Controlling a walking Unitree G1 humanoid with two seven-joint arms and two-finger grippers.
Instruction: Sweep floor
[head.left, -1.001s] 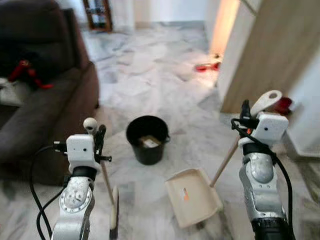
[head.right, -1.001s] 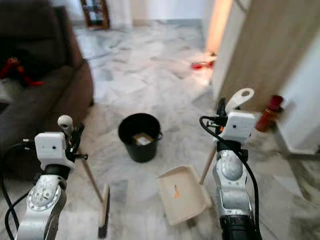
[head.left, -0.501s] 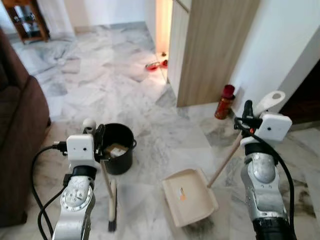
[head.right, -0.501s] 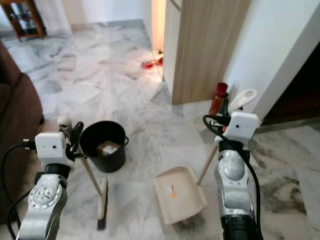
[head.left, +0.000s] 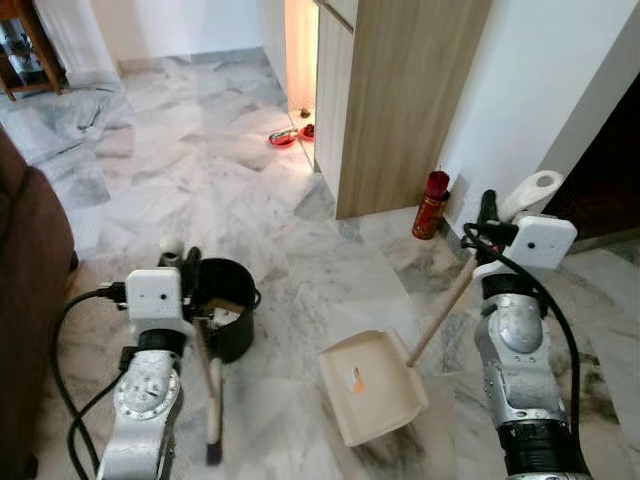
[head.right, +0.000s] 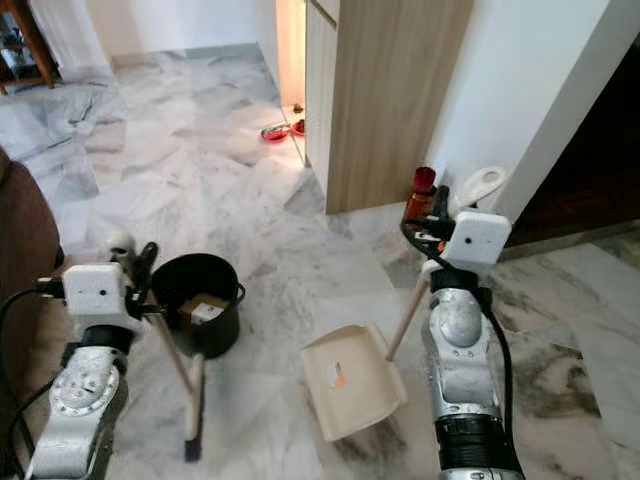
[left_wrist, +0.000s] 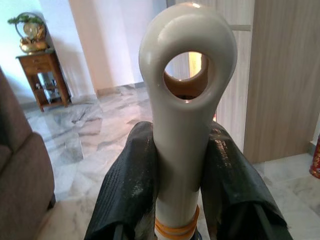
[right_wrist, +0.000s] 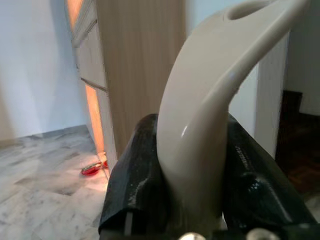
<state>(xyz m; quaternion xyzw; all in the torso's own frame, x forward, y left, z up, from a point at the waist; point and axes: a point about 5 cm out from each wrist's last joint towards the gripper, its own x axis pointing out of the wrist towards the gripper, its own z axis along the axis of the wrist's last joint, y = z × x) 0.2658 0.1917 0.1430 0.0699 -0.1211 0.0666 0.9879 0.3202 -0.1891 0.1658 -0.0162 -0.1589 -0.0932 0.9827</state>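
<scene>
Marble floor (head.left: 200, 180); left hand (left_wrist: 175, 175) clamps broom (head.left: 212, 400), right hand (right_wrist: 192, 175) clamps dustpan (head.left: 370, 385).

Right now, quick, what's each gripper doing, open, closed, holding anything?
Left gripper: closed on the broom handle.
Right gripper: closed on the dustpan handle.

Floor (head.left: 300, 250) was grey-veined white marble, glossy. On it I saw a black bucket (head.left: 228, 318) near the sofa side, with some scraps inside. A cream dustpan (head.left: 370, 385) was held by its handle to the bucket's right, apart from it, a small orange speck in its tray. The broom head (head.left: 213, 428) touched down in front of the bucket. A red bottle (head.left: 431, 205) stood by the wooden cabinet (head.left: 400, 100); red bowls (head.left: 284, 138) lay farther back, in the lit doorway.
</scene>
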